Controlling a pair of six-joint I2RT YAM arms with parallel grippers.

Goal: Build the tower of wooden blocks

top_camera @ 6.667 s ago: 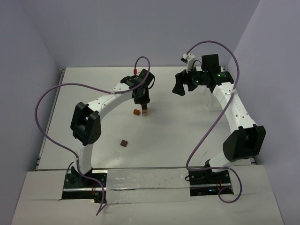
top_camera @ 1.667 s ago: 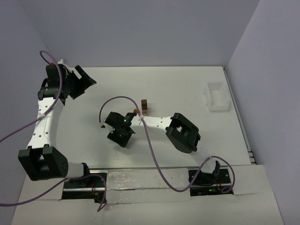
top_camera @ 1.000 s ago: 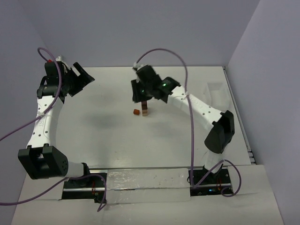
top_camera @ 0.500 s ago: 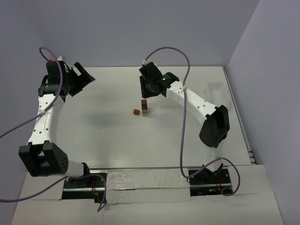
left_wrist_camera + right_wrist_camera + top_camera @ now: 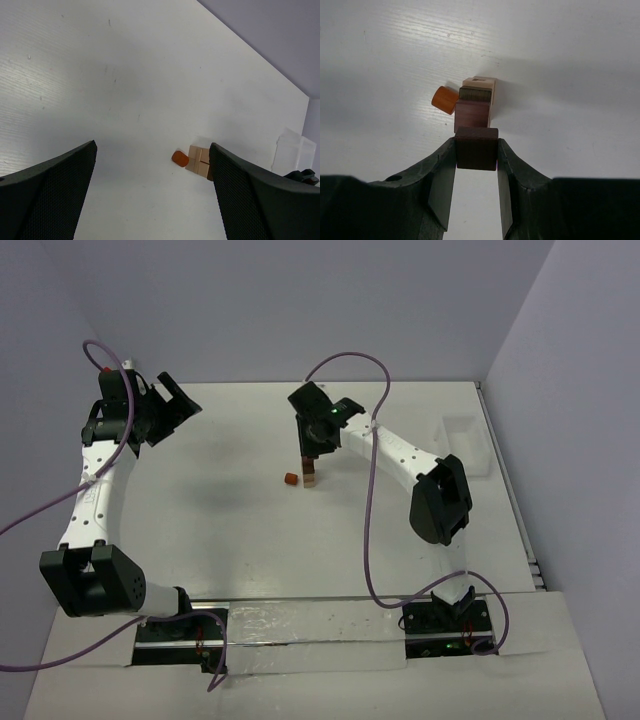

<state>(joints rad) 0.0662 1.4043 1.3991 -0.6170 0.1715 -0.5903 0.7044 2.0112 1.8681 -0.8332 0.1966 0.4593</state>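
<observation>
Black left gripper (image 5: 165,408): jaws spread wide, holding nothing, idle over the table's 10 o'clock corner
Orange piece (image 5: 445,100): lies at the tower's 9 o'clock, just beside its base
Tower (image 5: 476,102): near table centre, tan and dark cubes stacked
Right gripper (image 5: 476,162): clamped on a dark reddish-brown block (image 5: 476,145), at the tower's top
Clear box (image 5: 466,443): at 2 o'clock, well apart
Doing it well: likely square the block's edges over the cube beneath, lower gently, part the fingers slowly, then rise straight up
Writing: faint mark on the tan cube, unreadable; no brand seen
</observation>
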